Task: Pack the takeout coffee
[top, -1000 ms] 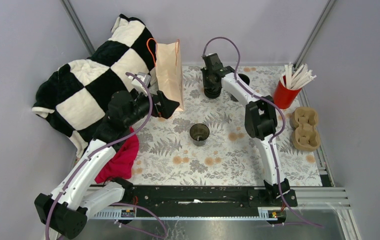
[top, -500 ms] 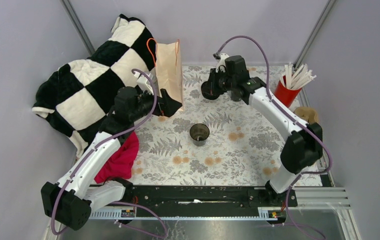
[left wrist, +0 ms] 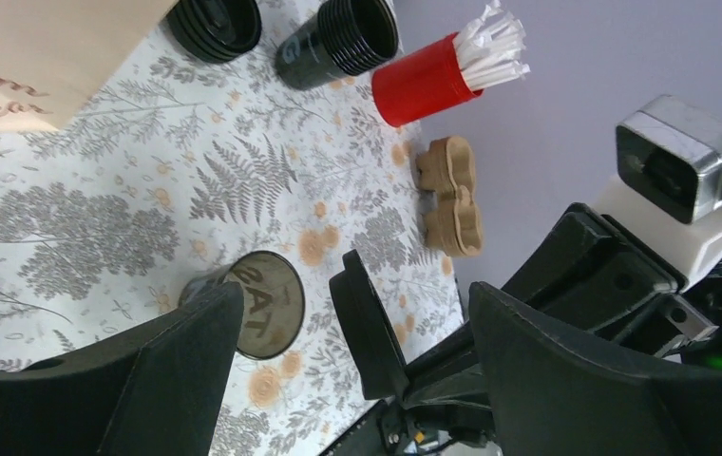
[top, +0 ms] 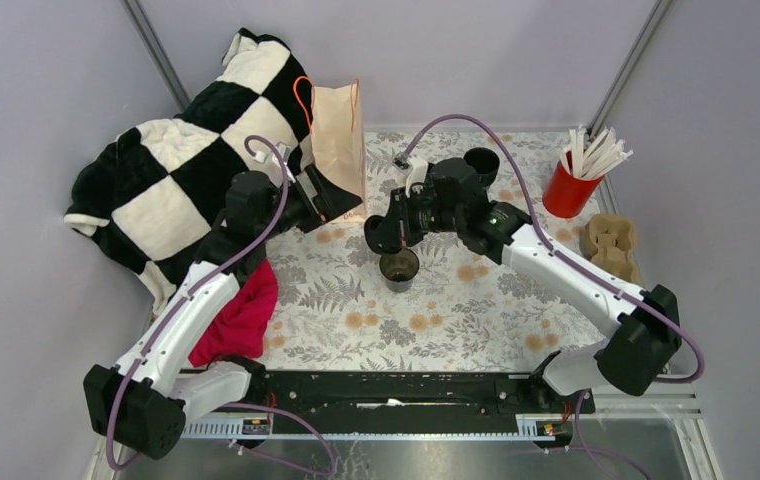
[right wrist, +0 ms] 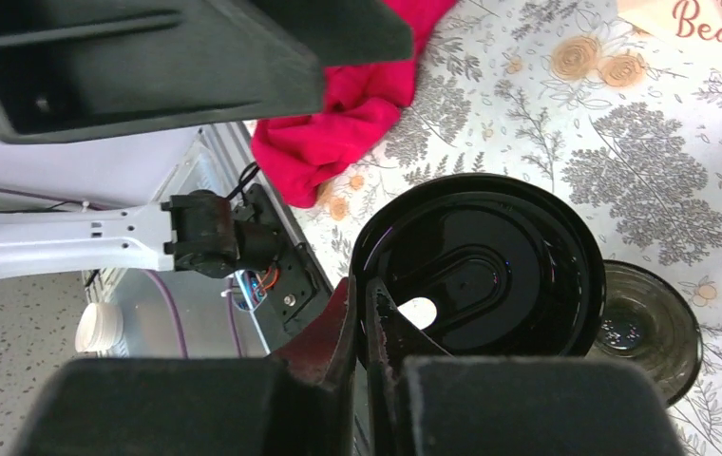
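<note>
The takeout coffee cup (top: 399,268) stands open-topped and lidless at the middle of the floral mat; it also shows in the left wrist view (left wrist: 255,306) and the right wrist view (right wrist: 649,330). My right gripper (top: 388,228) hovers just above and left of the cup, shut on the rim of a round black lid (right wrist: 476,275), seen edge-on as the lid (left wrist: 367,323) from the left wrist. My left gripper (top: 331,203) is open and empty by the base of the paper bag (top: 339,135), with its fingers (left wrist: 172,370) pointing toward the cup.
A stack of black cups (top: 481,162), a red cup of straws (top: 568,188) and a pulp cup carrier (top: 611,250) sit at the back right. A stack of lids (left wrist: 213,21) lies near the bag. A checkered blanket (top: 181,165) and red cloth (top: 243,318) lie left.
My right arm has swung from the lid stack at the back to just over the open cup, carrying one lid. The left gripper has turned in place by the bag's base.
</note>
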`<state>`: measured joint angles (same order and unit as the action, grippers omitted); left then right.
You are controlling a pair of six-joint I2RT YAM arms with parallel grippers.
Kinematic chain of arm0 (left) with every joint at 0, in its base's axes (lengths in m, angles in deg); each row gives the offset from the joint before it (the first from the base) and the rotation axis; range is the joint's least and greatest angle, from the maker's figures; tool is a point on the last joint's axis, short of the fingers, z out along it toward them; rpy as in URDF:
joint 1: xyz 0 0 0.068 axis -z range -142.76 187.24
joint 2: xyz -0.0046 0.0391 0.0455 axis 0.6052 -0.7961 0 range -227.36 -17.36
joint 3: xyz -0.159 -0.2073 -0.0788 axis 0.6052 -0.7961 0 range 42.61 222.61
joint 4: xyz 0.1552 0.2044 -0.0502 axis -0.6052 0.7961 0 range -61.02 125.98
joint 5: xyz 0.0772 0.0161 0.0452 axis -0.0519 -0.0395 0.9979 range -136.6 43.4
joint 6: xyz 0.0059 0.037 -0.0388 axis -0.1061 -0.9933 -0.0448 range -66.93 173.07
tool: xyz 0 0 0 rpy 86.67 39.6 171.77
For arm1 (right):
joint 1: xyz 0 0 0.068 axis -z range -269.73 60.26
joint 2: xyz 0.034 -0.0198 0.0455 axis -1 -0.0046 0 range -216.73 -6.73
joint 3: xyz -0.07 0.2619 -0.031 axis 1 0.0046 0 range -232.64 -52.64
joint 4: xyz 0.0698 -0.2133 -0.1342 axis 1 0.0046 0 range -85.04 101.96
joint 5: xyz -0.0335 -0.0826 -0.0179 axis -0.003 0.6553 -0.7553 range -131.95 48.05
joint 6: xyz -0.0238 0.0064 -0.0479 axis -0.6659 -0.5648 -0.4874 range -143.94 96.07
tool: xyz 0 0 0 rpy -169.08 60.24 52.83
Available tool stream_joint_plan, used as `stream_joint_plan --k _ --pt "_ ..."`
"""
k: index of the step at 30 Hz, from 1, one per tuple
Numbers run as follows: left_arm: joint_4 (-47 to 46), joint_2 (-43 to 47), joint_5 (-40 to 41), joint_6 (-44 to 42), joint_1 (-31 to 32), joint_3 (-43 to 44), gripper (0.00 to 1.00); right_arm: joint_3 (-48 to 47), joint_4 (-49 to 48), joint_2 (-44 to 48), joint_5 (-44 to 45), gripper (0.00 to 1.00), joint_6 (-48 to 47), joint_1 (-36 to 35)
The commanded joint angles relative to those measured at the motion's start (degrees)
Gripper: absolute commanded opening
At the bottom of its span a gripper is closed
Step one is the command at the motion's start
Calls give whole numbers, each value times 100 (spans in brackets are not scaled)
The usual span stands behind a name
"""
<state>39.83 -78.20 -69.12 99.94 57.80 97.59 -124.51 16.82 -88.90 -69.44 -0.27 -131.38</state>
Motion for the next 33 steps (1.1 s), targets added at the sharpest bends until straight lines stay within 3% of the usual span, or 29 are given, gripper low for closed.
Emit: stream_joint_plan --k 1,19,29,31,33 --pt "-120 -65 -422 612 0 115 90 126 -549 331 -267 6 176 -100" --pt "-323 -535 -1041 824 348 -50 68 86 -583 267 -74 5 -170 -373" --pt "-515 -519 -1272 746 361 -285 35 78 -499 219 1 5 -248 -413" --pt "-614 -500 -1316 726 361 -324 26 79 -468 232 -15 11 -229 -422" --pt "-641 -483 -1310 653 361 -334 20 26 -305 275 31 26 -196 -420"
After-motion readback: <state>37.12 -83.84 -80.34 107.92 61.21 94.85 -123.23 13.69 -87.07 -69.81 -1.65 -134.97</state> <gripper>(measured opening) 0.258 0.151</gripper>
